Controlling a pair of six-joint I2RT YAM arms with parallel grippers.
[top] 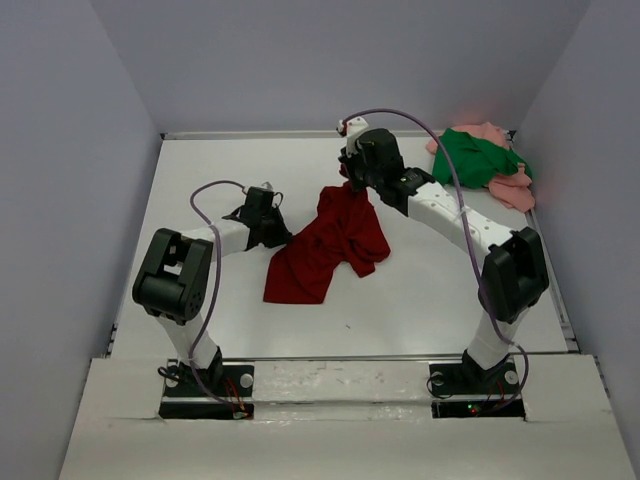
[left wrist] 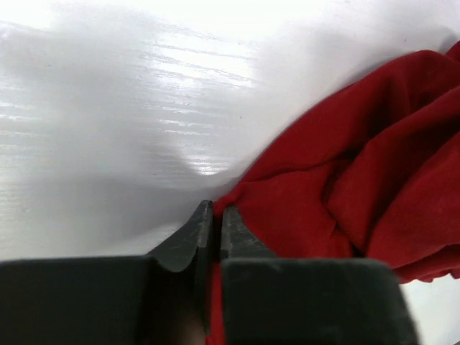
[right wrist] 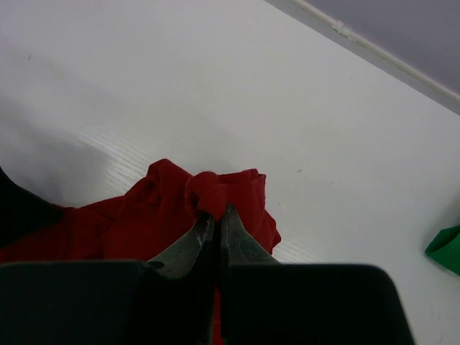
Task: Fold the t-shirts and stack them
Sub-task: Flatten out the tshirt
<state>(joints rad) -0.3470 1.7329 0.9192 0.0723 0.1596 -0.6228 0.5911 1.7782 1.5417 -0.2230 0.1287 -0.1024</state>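
Observation:
The dark red t-shirt (top: 330, 250) lies crumpled mid-table, its far end lifted. My right gripper (top: 352, 185) is shut on that raised end; the right wrist view shows a bunch of red cloth (right wrist: 215, 190) pinched between the fingertips (right wrist: 217, 212). My left gripper (top: 285, 240) sits at the shirt's left edge, low on the table. In the left wrist view its jaws (left wrist: 215, 210) are closed on a corner of the red cloth (left wrist: 359, 180), with fabric showing between the fingers. The green t-shirt (top: 475, 158) lies bunched on the salmon pink t-shirt (top: 515, 190) at the far right corner.
The white table (top: 430, 300) is boxed in by grey walls at the back and both sides. A raised lip runs along its right edge (top: 555, 290). A corner of the green shirt (right wrist: 445, 248) shows at the right of the right wrist view.

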